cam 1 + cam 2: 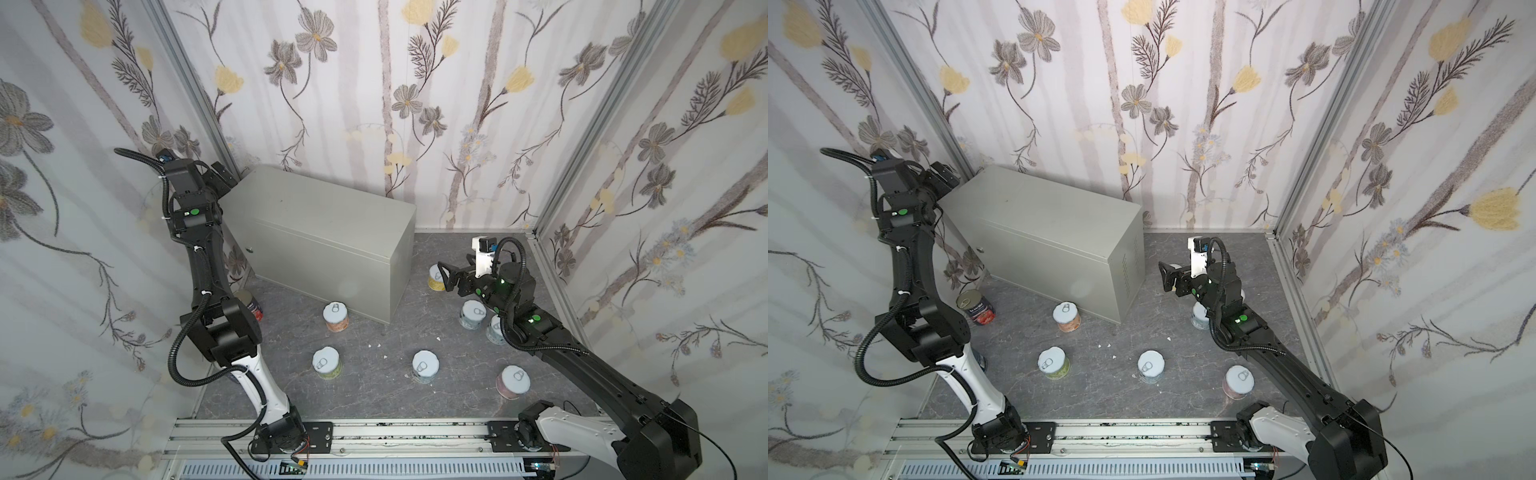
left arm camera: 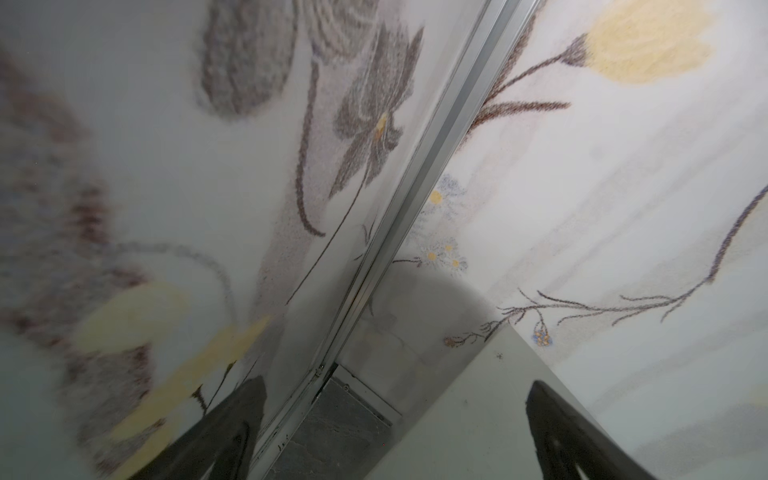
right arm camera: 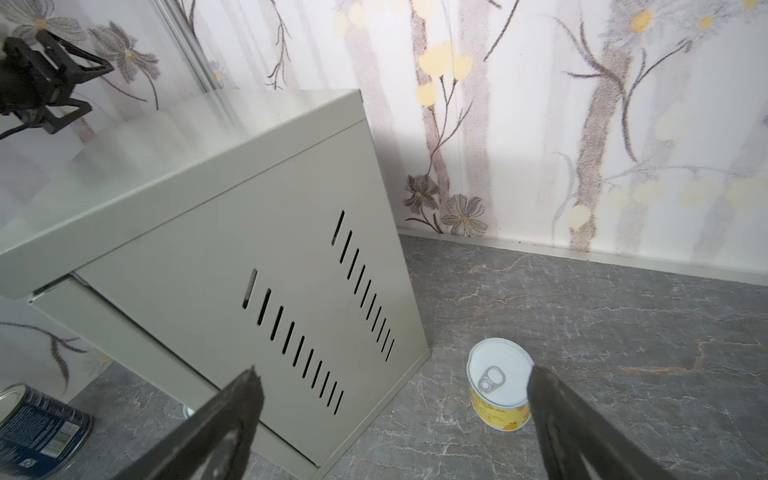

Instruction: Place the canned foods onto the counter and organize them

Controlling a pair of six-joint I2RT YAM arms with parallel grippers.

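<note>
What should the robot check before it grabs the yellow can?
1. Right tool open: ok.
2. Yellow can standing upright: ok.
3. Yellow can centred in that tool's gap: not ok, it sits off to one side.
4. Counter top has room: ok.
5. Left tool open and empty: ok.

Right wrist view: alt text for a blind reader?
The open right gripper hangs above the marbled grey floor, a short yellow-labelled can standing upright near one finger. The grey counter shows its slotted side beside the can, not touching it.
</note>
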